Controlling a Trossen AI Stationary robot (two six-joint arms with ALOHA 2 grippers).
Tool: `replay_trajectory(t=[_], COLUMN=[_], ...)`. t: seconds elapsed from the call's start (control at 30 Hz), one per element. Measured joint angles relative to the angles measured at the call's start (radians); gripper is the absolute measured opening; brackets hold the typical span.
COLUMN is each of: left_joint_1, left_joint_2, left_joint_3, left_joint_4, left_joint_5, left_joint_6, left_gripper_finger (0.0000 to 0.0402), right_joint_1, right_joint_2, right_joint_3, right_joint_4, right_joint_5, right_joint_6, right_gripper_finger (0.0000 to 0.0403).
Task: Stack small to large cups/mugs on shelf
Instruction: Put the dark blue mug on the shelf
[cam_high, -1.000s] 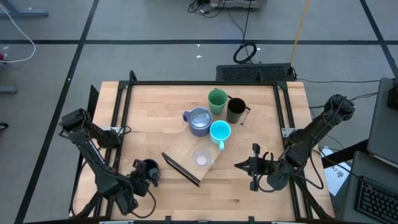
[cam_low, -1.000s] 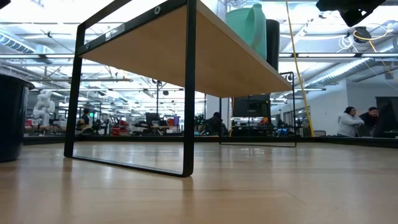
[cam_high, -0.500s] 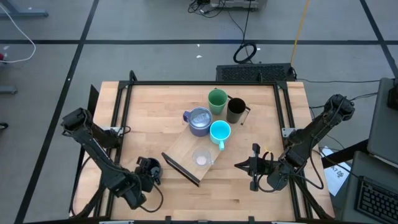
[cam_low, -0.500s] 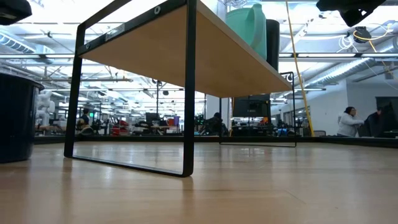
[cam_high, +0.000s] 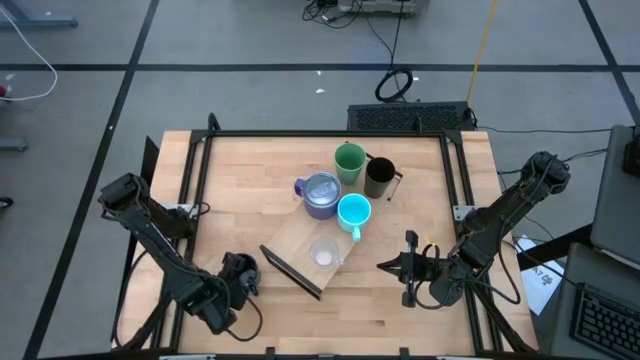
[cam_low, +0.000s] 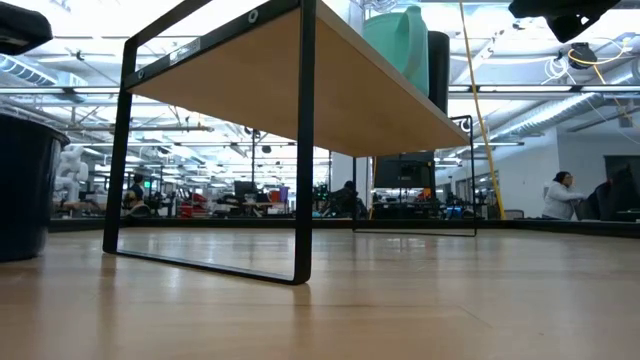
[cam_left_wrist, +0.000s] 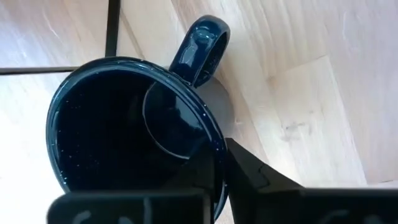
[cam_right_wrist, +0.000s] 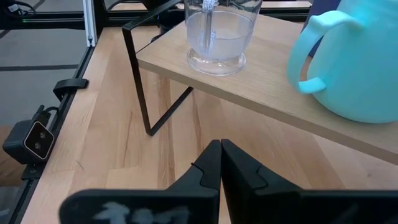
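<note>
The squat black handled mug (cam_left_wrist: 124, 130) is at the table's near left, also seen in the high view (cam_high: 240, 268) and at the low view's left edge (cam_low: 25, 185). My left gripper (cam_left_wrist: 217, 158) is shut on it. The shelf (cam_high: 295, 240) runs slantwise across the table's middle. On it stand the tiny clear cup (cam_high: 324, 256), cyan mug (cam_high: 354, 212), purplish-grey mug (cam_high: 320, 194), green cup (cam_high: 349, 162) and tall black mug (cam_high: 379, 177). My right gripper (cam_high: 405, 268) is shut and empty, level above the table's near right, pointing at the shelf. My left gripper pinches the mug's rim (cam_left_wrist: 211, 134) beside the handle (cam_left_wrist: 202, 40), one finger inside the mug and one finger (cam_left_wrist: 249, 171) outside. The fingers come from above, pointing down. The mug is upright; I cannot tell whether its base is on the table or just above it.
A black frame rail (cam_high: 200, 170) runs along the table's left side, close to the mug. Bare wood lies between the mug and the shelf's near bracket (cam_high: 290, 272). The right wrist view shows the clear cup (cam_right_wrist: 217, 34) and cyan mug (cam_right_wrist: 354, 56) on the board.
My left gripper has come down at the squat black mug and shifted a little toward the table's right. The mug has moved slightly the same way and stays upright.
</note>
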Motion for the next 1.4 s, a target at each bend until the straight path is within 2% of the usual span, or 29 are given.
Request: replay_trajectory(t=[0.1, 0.2, 0.43, 0.63, 0.87, 1.17, 1.4], left_joint_1=[0.0, 0.0, 0.0, -0.013, -0.026, 0.021, 0.107], left_joint_2=[0.0, 0.0, -0.004, -0.005, -0.005, -0.056, -0.102], left_joint_3=[0.021, 0.064, 0.268, 0.475, 0.634, 0.673, 0.673], left_joint_4=[-0.039, -0.103, -0.286, -0.418, -0.51, -0.524, -0.513], left_joint_5=[0.021, 0.067, 0.073, -0.022, -0.137, -0.239, -0.258], left_joint_6=[0.003, 0.02, 0.085, 0.216, 0.432, 0.623, 0.758], left_gripper_finger=[0.0025, 0.0015, 0.0016, 0.0015, 0.0015, 0.0015, 0.0015], right_joint_1=[0.0, 0.0, 0.0, 0.0, 0.002, 0.004, 0.004], right_joint_2=[0.0, 0.0, 0.0, 0.0, 0.0, 0.0, 0.0], right_joint_3=[0.0, 0.0, 0.0, 0.0, 0.0, 0.0, 0.0], right_joint_4=[0.0, 0.0, 0.0, 0.0, -0.001, -0.001, -0.001], right_joint_5=[0.0, 0.0, 0.0, 0.0, 0.0, -0.001, -0.001], right_joint_6=[-0.001, 0.001, 0.003, 0.0, -0.002, -0.01, -0.01], right_gripper_finger=[0.0, 0.0, 0.0, 0.0, 0.0, 0.0, 0.0])
